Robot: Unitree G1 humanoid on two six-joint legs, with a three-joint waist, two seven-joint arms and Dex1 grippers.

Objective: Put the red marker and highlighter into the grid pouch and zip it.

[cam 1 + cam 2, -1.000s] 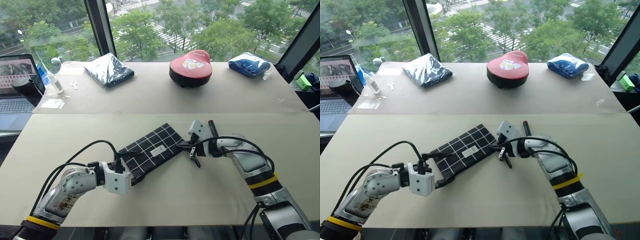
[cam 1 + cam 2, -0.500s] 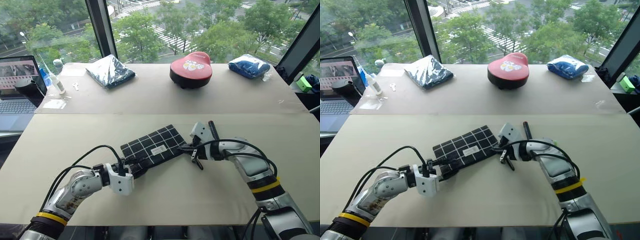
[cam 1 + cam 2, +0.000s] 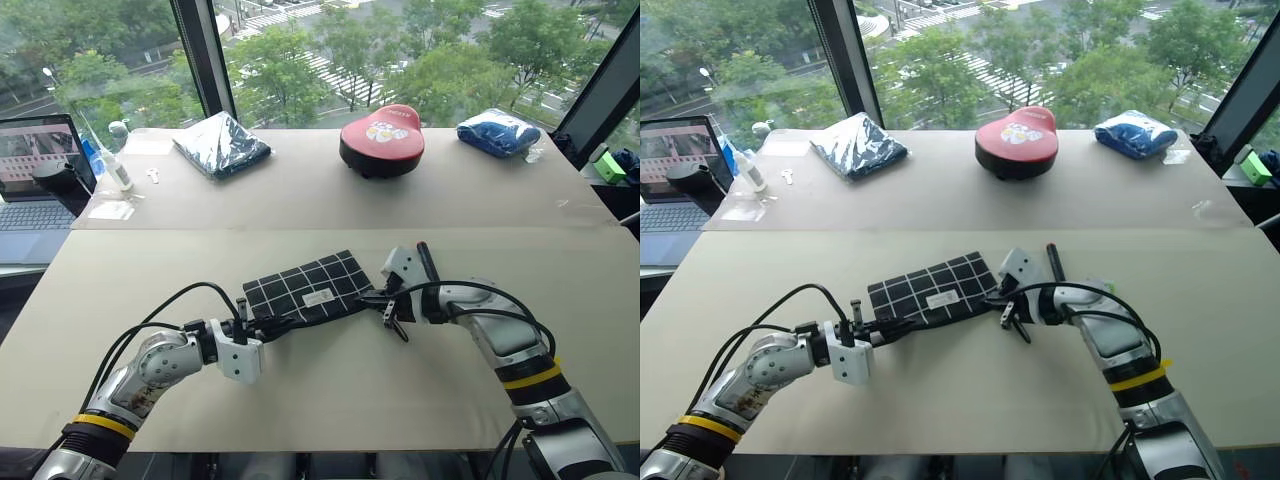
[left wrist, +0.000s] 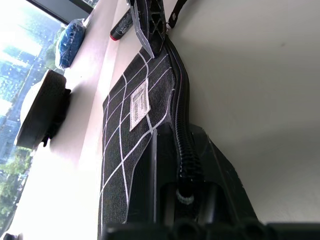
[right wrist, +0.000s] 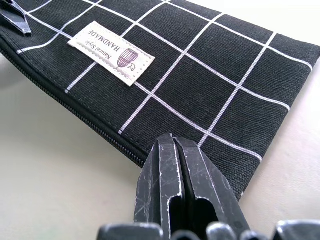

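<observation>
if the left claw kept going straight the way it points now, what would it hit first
Probably the right claw. The left claw is shut on the near corner of the flat black grid-lined fabric pouch and points along its zipper edge toward the far end, where the right claw grips. Depth is unclear.

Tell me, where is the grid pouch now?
The grid pouch lies flat at the middle of the near table, between the left gripper and the right gripper.

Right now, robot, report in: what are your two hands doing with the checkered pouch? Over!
Left gripper shut on grid pouch, near-left corner. Right gripper shut at its right end. Pouch flat on the table. Nothing in the way.
</observation>
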